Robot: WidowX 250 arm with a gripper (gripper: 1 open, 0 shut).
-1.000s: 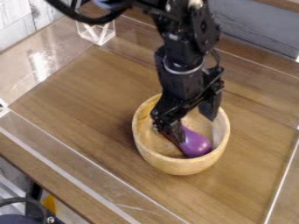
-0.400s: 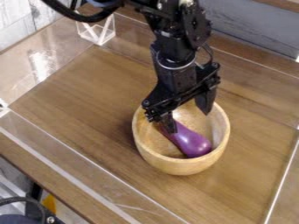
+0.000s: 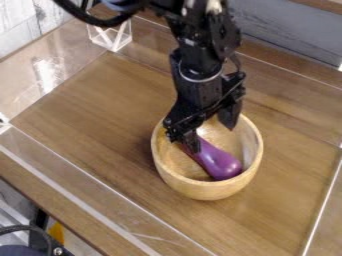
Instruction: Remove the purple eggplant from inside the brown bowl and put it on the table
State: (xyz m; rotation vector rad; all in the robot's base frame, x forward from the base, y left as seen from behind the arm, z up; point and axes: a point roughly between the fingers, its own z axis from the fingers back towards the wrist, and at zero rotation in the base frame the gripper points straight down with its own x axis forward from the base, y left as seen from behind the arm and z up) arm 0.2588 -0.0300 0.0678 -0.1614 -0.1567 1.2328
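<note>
The end effector (image 3: 203, 128) hangs open at the brown bowl (image 3: 167, 172), the purple eggplant (image 3: 218, 161) inside, no writing legible.

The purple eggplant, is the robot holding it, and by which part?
No, it looks like nothing is held: the pincer is open, and the purple eggplant lies in the brown bowl.
</note>
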